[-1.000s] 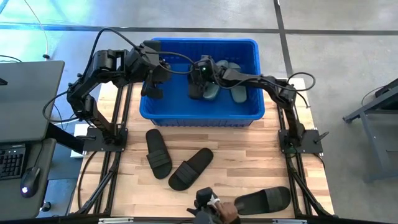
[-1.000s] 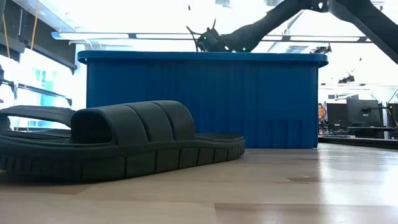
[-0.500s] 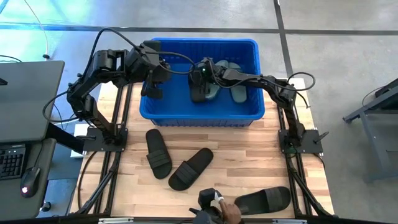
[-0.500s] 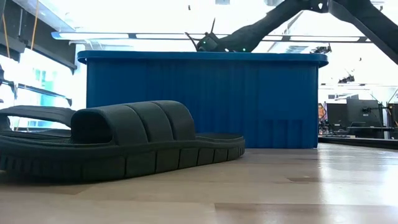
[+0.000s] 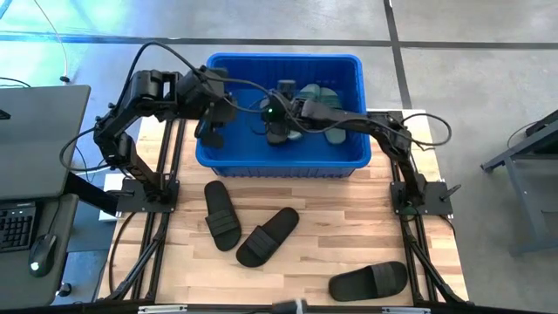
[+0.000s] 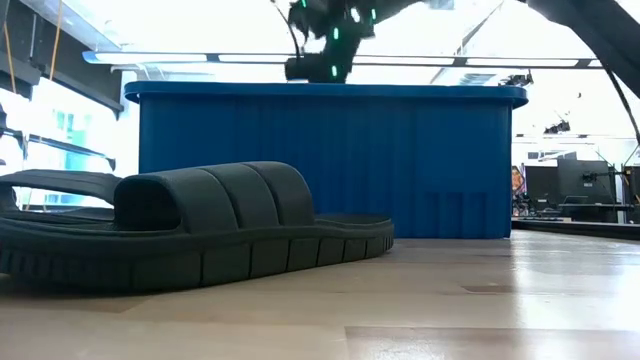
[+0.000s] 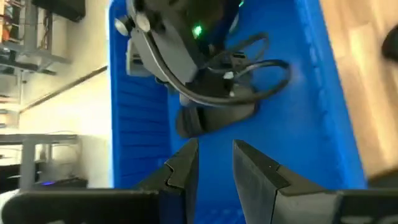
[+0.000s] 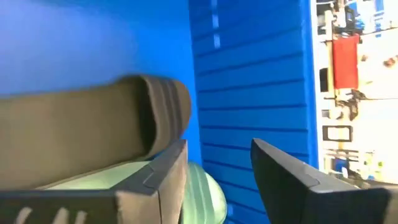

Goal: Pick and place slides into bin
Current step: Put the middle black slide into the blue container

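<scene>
3 black slides (image 5: 266,235) on table (image 5: 349,218) in front of bin (image 5: 279,161), rest inside. Right gripper (image 8: 214,180) & left gripper (image 7: 214,168) over bin, jaws open, empty. Rubbery, light imo; pinch the strap.

Two dark jointed arms trail looping black cables, a green light glowing on the right arm's wrist (image 5: 271,112), fingers (image 7: 254,176) blocky and black.

A robotics lab or workshop: bare concrete floor (image 5: 471,96) with dark seams, wooden table (image 5: 349,235) on black frame, desk with keyboard (image 5: 16,228) and mouse (image 5: 42,253), monitors (image 6: 575,185) behind.
</scene>
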### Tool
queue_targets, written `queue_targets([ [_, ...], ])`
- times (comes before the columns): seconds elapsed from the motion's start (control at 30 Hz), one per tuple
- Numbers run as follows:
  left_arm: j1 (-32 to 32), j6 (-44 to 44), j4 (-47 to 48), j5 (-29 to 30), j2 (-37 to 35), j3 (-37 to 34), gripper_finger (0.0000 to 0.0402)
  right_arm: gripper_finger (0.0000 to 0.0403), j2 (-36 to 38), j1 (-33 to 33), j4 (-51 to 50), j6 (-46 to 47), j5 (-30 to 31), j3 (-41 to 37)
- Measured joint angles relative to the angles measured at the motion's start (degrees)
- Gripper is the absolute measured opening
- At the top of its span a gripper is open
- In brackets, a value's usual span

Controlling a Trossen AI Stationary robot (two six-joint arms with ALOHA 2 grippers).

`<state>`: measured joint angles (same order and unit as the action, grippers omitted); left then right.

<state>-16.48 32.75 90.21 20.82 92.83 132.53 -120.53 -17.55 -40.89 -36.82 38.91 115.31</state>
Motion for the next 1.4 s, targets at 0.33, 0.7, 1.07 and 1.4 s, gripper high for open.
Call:
queue_targets([
  [0.33,7.02,-7.28,-0.2,-3.55,-1.52,-12.99,0.0085,0.0147,4.73,8.38,-24.75,16.08,-3.25,15.75],
  [0.7,24.1,-12.35,-13.31,4.4,-1.46,-40.16,0.0085,0.0147,20.92,18.12,-42.79,46.21,-9.2,-4.03],
  [1.07,34.34,8.92,-61.79,0.75,-0.93,-60.35,0.0085,0.0149,32.24,33.61,-42.11,75.42,-9.16,-25.74],
  [1.4,33.34,-1.12,-54.86,-3.24,-0.95,-63.27,0.0085,0.0149,34.04,45.33,-35.55,95.53,-10.9,-40.96],
])
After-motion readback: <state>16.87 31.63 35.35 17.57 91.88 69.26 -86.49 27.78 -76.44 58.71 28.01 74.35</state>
